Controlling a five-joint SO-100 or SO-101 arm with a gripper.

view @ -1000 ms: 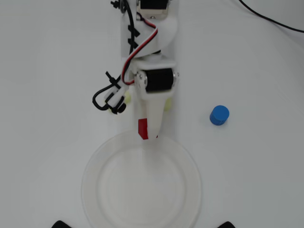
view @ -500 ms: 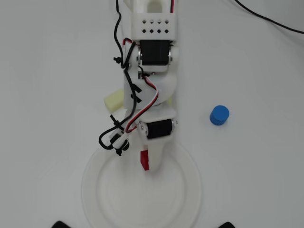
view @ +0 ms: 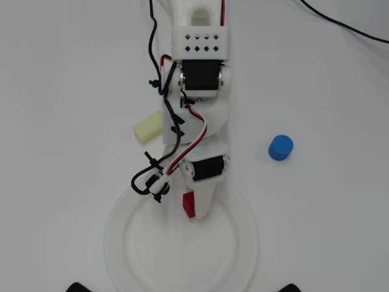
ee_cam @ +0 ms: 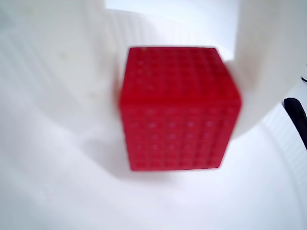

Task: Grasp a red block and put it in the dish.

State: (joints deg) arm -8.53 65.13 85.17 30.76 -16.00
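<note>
Gripper (ee_cam: pixel 177 110) pinching red block (ee_cam: pixel 177 110) w/ both fingers, above dish (view: pixel 243 243).

1. Setting: a hobby or lab robotics bench, not a lived-in room.
2. Evidence: a plain white table (view: pixel 340 231) with no household clutter; a 3D-printed white arm (view: pixel 200 91) with exposed black servos and loose red, white and black wiring.
3. Test props only: a blue cylinder (view: pixel 280 147), a pale yellow block (view: pixel 148 129), a paper dish (view: pixel 121 243).
</note>
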